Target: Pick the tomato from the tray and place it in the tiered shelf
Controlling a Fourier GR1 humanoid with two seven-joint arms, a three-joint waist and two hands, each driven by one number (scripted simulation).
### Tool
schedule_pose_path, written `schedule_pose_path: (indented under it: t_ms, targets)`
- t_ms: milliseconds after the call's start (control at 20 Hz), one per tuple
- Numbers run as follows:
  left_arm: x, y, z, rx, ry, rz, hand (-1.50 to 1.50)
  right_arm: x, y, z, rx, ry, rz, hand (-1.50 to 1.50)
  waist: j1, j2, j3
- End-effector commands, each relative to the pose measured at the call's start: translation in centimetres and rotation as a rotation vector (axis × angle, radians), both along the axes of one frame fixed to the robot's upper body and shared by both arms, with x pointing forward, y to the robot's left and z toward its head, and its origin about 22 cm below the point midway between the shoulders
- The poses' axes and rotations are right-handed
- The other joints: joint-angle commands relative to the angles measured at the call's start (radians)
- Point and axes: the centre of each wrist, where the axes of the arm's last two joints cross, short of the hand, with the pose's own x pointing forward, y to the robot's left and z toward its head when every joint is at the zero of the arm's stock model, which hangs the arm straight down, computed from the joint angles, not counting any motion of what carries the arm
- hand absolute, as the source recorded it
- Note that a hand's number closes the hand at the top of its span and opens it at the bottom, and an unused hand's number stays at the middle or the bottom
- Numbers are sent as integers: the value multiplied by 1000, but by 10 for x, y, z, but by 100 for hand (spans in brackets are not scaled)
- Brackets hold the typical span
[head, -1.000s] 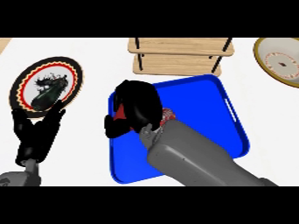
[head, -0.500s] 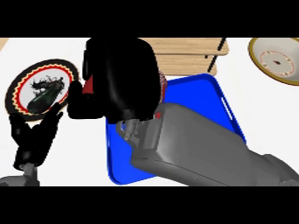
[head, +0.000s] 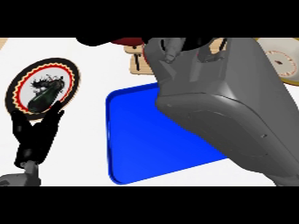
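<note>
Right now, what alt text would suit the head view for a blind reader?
The robot's grey right forearm stretches across a blue tray, its right hand holding a red tomato at the top edge by a wooden shelf. The left hand rests lower left.

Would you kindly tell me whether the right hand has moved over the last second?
Yes. The right hand has left the blue tray and gone up the view, over the wooden shelf, where the top edge mostly cuts it off.
</note>
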Motion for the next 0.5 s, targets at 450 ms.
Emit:
schedule_pose_path:
  t_ms: [450]
  targets:
    - [-6, -4, -9, -18, 43, -28, 0, 62, -62, 68, 13, 84, -142, 150, 19, 10, -6]
